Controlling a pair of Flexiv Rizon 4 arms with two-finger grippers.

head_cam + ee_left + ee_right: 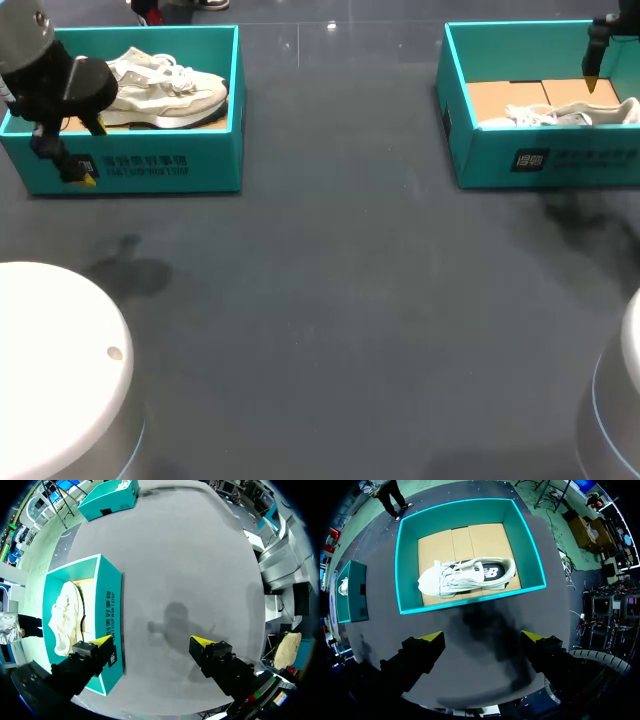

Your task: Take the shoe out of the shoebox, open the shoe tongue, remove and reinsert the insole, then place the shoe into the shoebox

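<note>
On the grey table (330,330), at ten o'clock, the left gripper (152,641) hangs with its fingers spread wide and nothing between them. One tip is just beside the front wall of the left box (150,165). A white shoe (165,90) lies in that box. At two o'clock the right gripper (482,637), likewise spread and holding nothing, hangs by the right box (540,160). The second shoe (465,576) lies along that box's front wall.
</note>
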